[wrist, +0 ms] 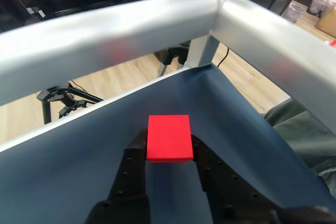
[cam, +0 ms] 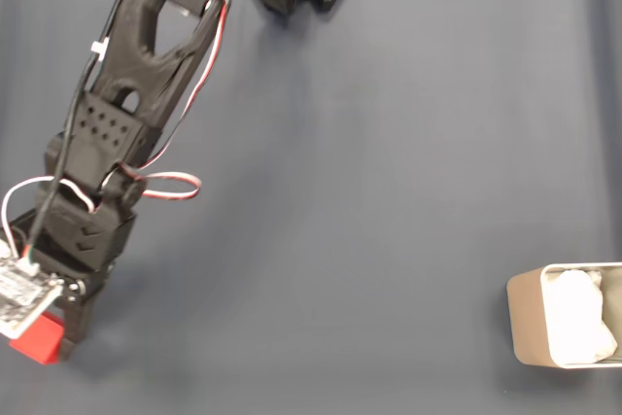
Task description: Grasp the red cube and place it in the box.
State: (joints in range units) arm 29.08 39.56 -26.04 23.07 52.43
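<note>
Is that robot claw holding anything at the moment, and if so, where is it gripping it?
Yes, the gripper holds the red cube, its two fingers pressed on opposite side faces near the cube's rear end.

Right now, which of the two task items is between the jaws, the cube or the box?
The red cube, the small block between the two black fingers. The box, beige with white lining, sits far off at the right edge of the fixed view.

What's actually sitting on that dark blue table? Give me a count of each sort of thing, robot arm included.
Red cube: 1, between the fingers of the gripper
Beige box with white lining: 1, at the right edge of the fixed view
Black robot arm: 1
Total: 3
</note>
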